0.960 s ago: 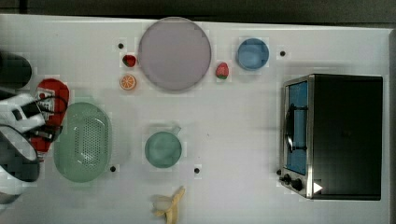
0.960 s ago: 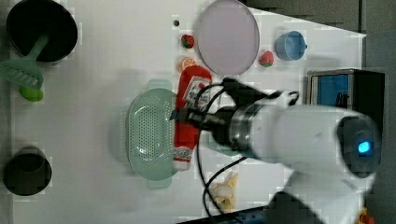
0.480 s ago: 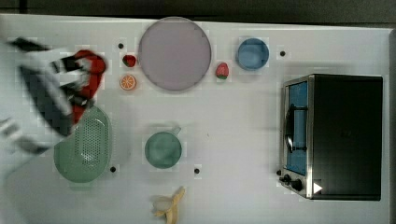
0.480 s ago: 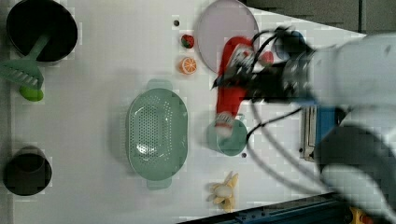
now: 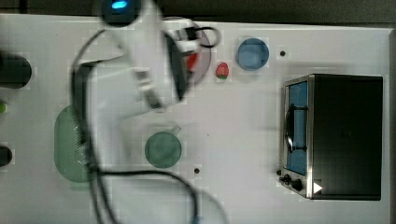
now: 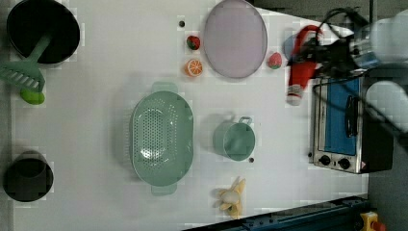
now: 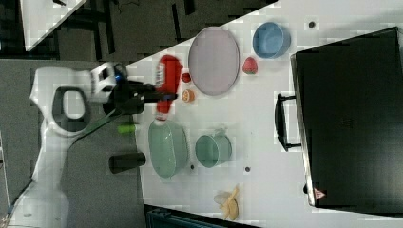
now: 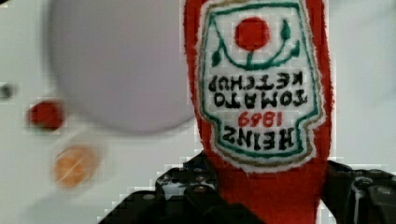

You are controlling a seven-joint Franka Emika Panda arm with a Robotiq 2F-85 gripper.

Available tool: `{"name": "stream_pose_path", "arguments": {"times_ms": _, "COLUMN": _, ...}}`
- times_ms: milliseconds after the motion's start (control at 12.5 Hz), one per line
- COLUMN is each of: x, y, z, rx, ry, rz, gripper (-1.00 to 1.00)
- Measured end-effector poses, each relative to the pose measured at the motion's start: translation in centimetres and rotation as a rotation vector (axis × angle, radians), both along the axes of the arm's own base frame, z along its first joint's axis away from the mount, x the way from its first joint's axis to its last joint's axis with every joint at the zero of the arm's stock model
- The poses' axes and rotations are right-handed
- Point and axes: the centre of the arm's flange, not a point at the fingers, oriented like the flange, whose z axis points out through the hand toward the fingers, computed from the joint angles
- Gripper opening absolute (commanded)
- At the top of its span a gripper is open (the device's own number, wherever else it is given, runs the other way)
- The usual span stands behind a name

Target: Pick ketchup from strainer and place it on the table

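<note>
The ketchup (image 6: 302,65), a red bottle with a white cap, hangs in the air clear of the table, cap pointing down in the left view. My gripper (image 6: 315,54) is shut on its red body. In the wrist view the label of the ketchup (image 8: 259,88) faces the camera, and dark fingers (image 8: 187,196) press both sides of its lower part. In the right view the ketchup (image 7: 167,78) hangs beside the plate. The pale green strainer (image 6: 161,137) lies on the white table (image 6: 96,120) with nothing in it. In the top view my arm hides most of the ketchup (image 5: 191,60).
A grey-lilac plate (image 6: 235,38), two strawberries (image 6: 193,42) (image 6: 274,60) and an orange slice (image 6: 193,67) lie near the ketchup. A teal cup (image 6: 234,139), a blue bowl (image 5: 252,53), a toaster oven (image 5: 336,135), a banana (image 6: 231,197), a black bowl (image 6: 43,29) and a black cup (image 6: 28,175) also stand around.
The ketchup has left the strainer's side in my gripper and travelled past the plate, sinking slightly. The strainer has stayed in place.
</note>
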Motion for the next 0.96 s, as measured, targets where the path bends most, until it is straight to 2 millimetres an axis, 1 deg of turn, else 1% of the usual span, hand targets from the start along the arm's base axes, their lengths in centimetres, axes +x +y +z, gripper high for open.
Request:
{"name": "stream_pose_path", "arguments": {"times_ms": 80, "x": 0.3, "y": -3.5, "z": -0.7, "rx": -0.009, "ry": 0.014, "rz": -0.019, "gripper": 0.21}}
{"name": "stream_pose_path", "arguments": {"times_ms": 160, "x": 0.5, "y": -6.3, "z": -1.2, "rx": -0.005, "ry": 0.024, "rz": -0.032, "gripper": 0.21}}
{"name": "stream_pose_path", "arguments": {"times_ms": 240, "x": 0.4, "y": -8.5, "z": -1.6, "rx": -0.001, "ry": 0.034, "rz": -0.043, "gripper": 0.21}}
{"name": "stream_pose_path", "arguments": {"times_ms": 320, "x": 0.1, "y": -10.1, "z": -2.1, "rx": 0.001, "ry": 0.043, "rz": -0.052, "gripper": 0.21}}
{"name": "stream_pose_path", "arguments": {"times_ms": 400, "x": -0.3, "y": -11.3, "z": -2.8, "rx": -0.002, "ry": 0.049, "rz": -0.055, "gripper": 0.21}}
{"name": "stream_pose_path", "arguments": {"times_ms": 480, "x": -0.8, "y": -12.0, "z": -3.5, "rx": -0.01, "ry": 0.048, "rz": -0.05, "gripper": 0.21}}
{"name": "stream_pose_path", "arguments": {"times_ms": 560, "x": -1.4, "y": -12.1, "z": -4.6, "rx": -0.001, "ry": 0.035, "rz": -0.04, "gripper": 0.21}}
{"name": "stream_pose_path", "arguments": {"times_ms": 640, "x": -2.2, "y": -11.7, "z": -5.9, "rx": 0.016, "ry": 0.022, "rz": -0.025, "gripper": 0.21}}
{"name": "stream_pose_path", "arguments": {"times_ms": 800, "x": -4.1, "y": -10.4, "z": -8.6, "rx": 0.031, "ry": 0.013, "rz": 0.012, "gripper": 0.21}}
{"name": "stream_pose_path", "arguments": {"times_ms": 960, "x": -6.2, "y": -8.8, "z": -11.9, "rx": 0.054, "ry": 0.003, "rz": 0.049, "gripper": 0.21}}
